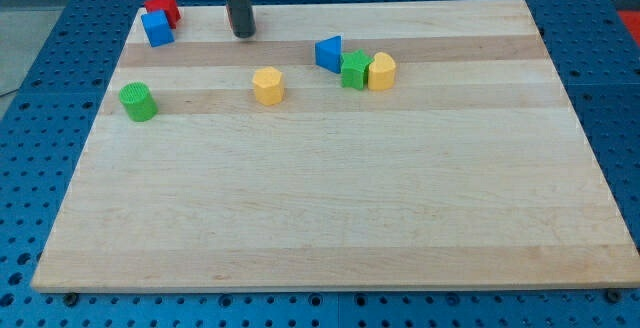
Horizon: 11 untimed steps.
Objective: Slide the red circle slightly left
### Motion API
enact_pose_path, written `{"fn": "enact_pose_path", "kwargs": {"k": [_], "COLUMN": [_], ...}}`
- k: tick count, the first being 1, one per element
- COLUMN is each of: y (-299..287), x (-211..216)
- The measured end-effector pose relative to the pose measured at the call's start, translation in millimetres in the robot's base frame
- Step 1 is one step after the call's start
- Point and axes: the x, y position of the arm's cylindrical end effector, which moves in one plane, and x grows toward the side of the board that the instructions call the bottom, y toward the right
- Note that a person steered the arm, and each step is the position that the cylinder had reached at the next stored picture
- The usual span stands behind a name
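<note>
The red block sits at the board's top-left corner, close to the top edge; its angular shape can be made out, though partly hidden.

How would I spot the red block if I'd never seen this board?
Start at the wooden board's top corner on the view's left. Two blocks sit together there: the red block is nearer the top edge, touching the blue block just below it. It is not the only red piece; my tip stands to its right.
</note>
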Motion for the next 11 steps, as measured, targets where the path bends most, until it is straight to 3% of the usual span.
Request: {"fn": "enact_pose_path", "kwargs": {"k": [1, 2, 3, 4, 6, 8, 10, 11], "y": [-0.4, 36.0, 63.9, 60.4, -15.4, 9.0, -44.5, -14.6], "x": [10.7, 19.1, -11.7, -45.8, -48.4, -30.8, -30.4, -27.8]}}
